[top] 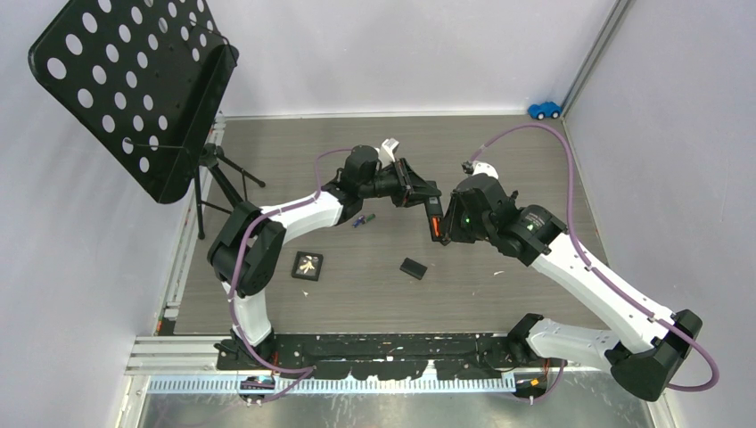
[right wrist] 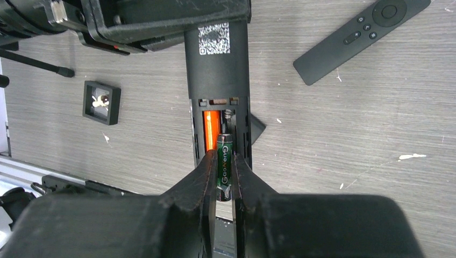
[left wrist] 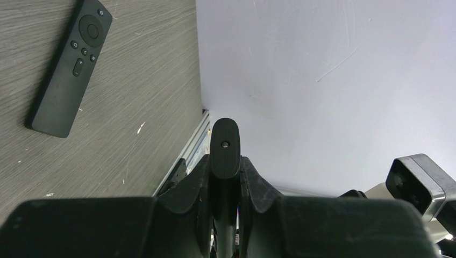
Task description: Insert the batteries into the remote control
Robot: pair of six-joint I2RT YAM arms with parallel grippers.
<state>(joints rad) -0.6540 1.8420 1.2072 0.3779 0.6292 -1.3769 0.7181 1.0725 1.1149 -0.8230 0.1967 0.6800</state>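
Observation:
My left gripper (left wrist: 225, 164) is shut on the end of a black remote control (left wrist: 225, 138) and holds it above the table, back side up in the right wrist view. Its battery compartment (right wrist: 220, 126) is uncovered, and an orange battery (right wrist: 210, 131) lies in the left slot. My right gripper (right wrist: 224, 161) is shut on a dark green battery (right wrist: 224, 141), whose front end sits over the right slot. In the top view both grippers meet at the remote (top: 433, 217). A blue battery (top: 361, 219) lies on the table near the left arm.
A second black remote (right wrist: 361, 33) lies button side up on the table. A small black cover plate (top: 413, 268) and a black framed box (top: 308, 266) lie nearer the bases. A perforated music stand (top: 134, 89) stands far left, and a blue toy car (top: 544, 110) sits at the back right.

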